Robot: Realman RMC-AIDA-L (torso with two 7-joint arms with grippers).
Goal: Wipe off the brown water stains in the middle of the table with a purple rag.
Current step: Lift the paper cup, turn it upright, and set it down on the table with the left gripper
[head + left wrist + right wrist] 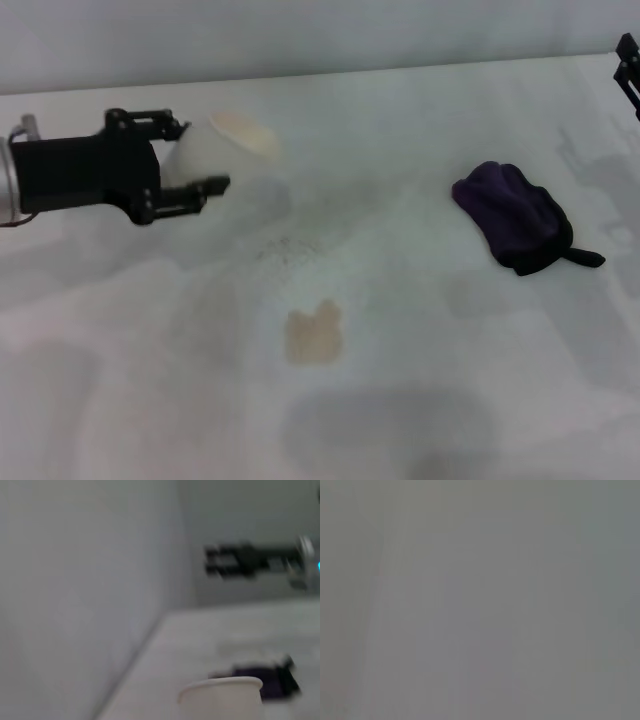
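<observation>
The brown water stain [314, 335] is a small tan blotch on the white table [420, 330], near the front middle. The purple rag [515, 215] lies loose at the right, its black tail pointing right; it also shows in the left wrist view [262, 677]. My left gripper [190, 158] is at the back left, closing on a tilted white paper cup [225, 148], far from both stain and rag. The cup's rim shows in the left wrist view [222, 690]. My right gripper [628, 68] is only just in view at the far right edge, above and behind the rag.
A faint grey speckled smudge [290, 245] lies between the cup and the stain. The right arm shows far off in the left wrist view [240, 560]. The right wrist view shows only plain grey.
</observation>
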